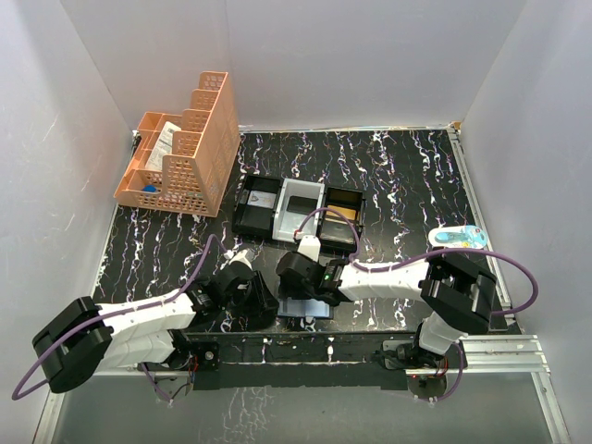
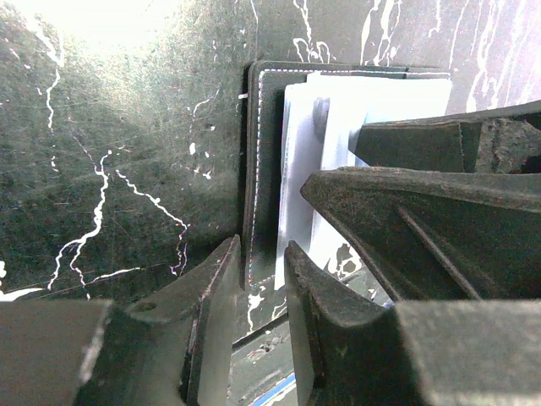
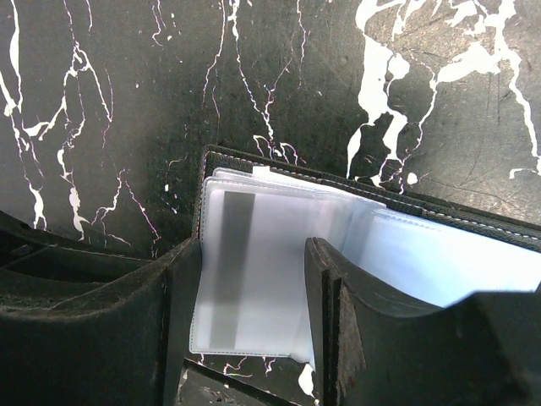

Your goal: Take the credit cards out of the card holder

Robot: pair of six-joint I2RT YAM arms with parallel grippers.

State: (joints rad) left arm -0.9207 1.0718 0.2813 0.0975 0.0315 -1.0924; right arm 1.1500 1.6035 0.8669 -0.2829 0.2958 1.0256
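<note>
The card holder [image 1: 311,309] lies open near the table's front edge, between both grippers. Its dark stitched cover [image 2: 264,152] carries clear plastic sleeves [image 2: 300,169]. My left gripper [image 2: 262,245] stands open by a narrow gap, one finger on the table left of the cover's edge, the other over the sleeves. My right gripper [image 3: 252,245] is open over the holder [image 3: 473,216]. Between its fingers sits one sleeve holding a pale credit card [image 3: 266,296] with a grey stripe. That sleeve's left edge touches the left finger [image 3: 173,321]. I cannot tell whether the card is pinched.
A black-and-white three-compartment tray [image 1: 298,208] stands just behind the grippers. An orange slotted basket [image 1: 180,148] with papers sits at the back left. A small blue-and-white object [image 1: 460,237] lies at the right edge. White walls enclose the marbled black table [image 1: 398,176].
</note>
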